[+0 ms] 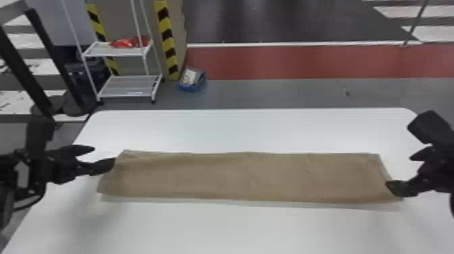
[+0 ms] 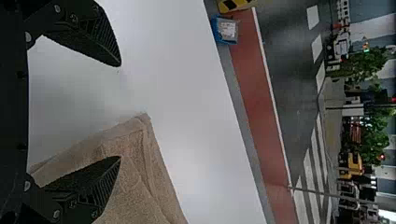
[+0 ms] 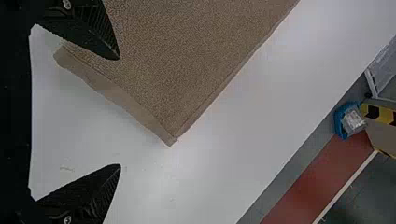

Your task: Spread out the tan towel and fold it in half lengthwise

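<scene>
Looks all but done with the lengthwise fold: see the tan towel (image 1: 250, 175) on the table (image 1: 236, 226), between left pincer (image 2: 120, 111) and right pincer (image 3: 119, 112), both spread. Next, probably withdraw without dragging corners.

The towel (image 1: 250, 175) is coloured tan, the table (image 1: 236, 229) white; the floor band (image 1: 287, 62) is painted red, the tape (image 1: 166, 35) striped black and yellow.

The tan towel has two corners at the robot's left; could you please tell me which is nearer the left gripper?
The far left corner, beside the open left gripper; the near left corner lies closer to the robot.
</scene>
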Robot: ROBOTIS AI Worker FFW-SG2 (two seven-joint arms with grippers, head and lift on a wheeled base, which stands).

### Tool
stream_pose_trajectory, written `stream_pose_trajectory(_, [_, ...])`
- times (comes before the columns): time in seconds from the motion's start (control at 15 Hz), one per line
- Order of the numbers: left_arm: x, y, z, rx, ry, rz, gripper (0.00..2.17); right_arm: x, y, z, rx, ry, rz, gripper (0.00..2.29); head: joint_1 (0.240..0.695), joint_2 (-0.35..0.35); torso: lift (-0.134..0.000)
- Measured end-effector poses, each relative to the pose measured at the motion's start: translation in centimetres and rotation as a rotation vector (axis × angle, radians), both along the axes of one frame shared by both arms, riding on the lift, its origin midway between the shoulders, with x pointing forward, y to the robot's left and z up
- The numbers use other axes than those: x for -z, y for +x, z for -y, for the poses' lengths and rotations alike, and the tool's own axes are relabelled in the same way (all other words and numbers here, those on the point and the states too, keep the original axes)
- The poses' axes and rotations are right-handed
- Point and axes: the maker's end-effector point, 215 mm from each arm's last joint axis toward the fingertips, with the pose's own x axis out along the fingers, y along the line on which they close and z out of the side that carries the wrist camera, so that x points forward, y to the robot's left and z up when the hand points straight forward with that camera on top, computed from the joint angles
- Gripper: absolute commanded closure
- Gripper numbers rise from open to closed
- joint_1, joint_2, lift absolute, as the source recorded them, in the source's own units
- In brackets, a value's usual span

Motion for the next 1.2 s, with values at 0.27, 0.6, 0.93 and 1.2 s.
stream_pose_trajectory(0.27, [-0.5,0.9,1.1,-0.016,-0.055,-0.082,0.33,0.8,-0.8,0.6,0.013,-0.002,-0.011,0.06,0.695,0.028,-0.128])
stream_pose_trajectory(0.6, [0.6,1.6,2.2,0.001,0.002,-0.155,0.42,1.1,-1.2,1.1,0.019,-0.004,-0.013,0.06,0.695,0.014,-0.128])
stream_pose_trajectory(0.93, [1.9,1.5,2.9,0.007,0.031,-0.214,0.7,1.0,-1.3,1.6,0.029,0.0,-0.01,0.07,0.695,0.0,-0.128])
stream_pose_trajectory(1.2, [1.9,1.6,3.1,0.008,0.029,-0.209,0.78,1.2,-1.5,1.9,0.035,0.0,-0.011,0.07,0.695,-0.006,-0.128])
